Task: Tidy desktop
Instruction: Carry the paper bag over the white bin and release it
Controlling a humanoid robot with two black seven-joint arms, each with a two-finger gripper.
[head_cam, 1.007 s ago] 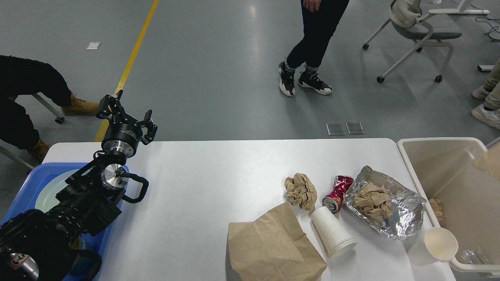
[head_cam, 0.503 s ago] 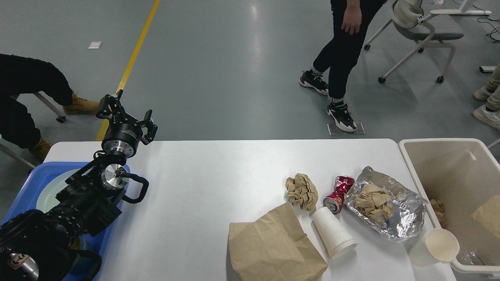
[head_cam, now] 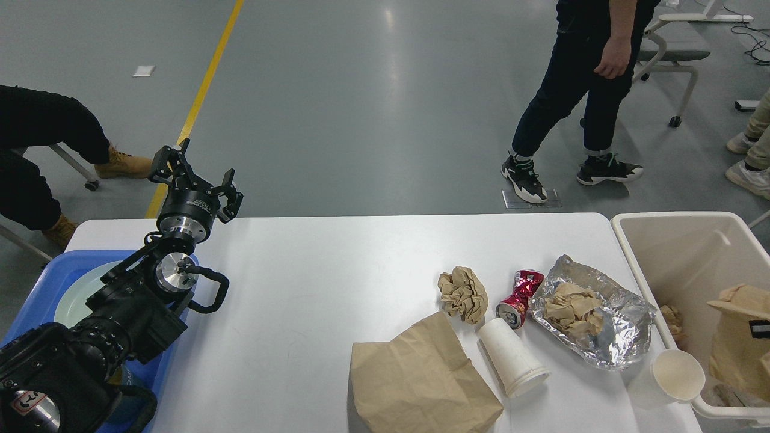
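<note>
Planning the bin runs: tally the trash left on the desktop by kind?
White paper cups: 2, one lying on its side, one upright
Brown paper bag, flat: 1
Crumpled brown paper ball: 1
Crushed red can: 1
Foil wrapper with paper inside: 1
Total: 6

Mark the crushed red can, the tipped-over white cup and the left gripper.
crushed red can (head_cam: 521, 297), head view, on its dented red side.
tipped-over white cup (head_cam: 511, 357), head view, on its white side wall.
left gripper (head_cam: 196, 174), head view, midway between its two fingertips.
</note>
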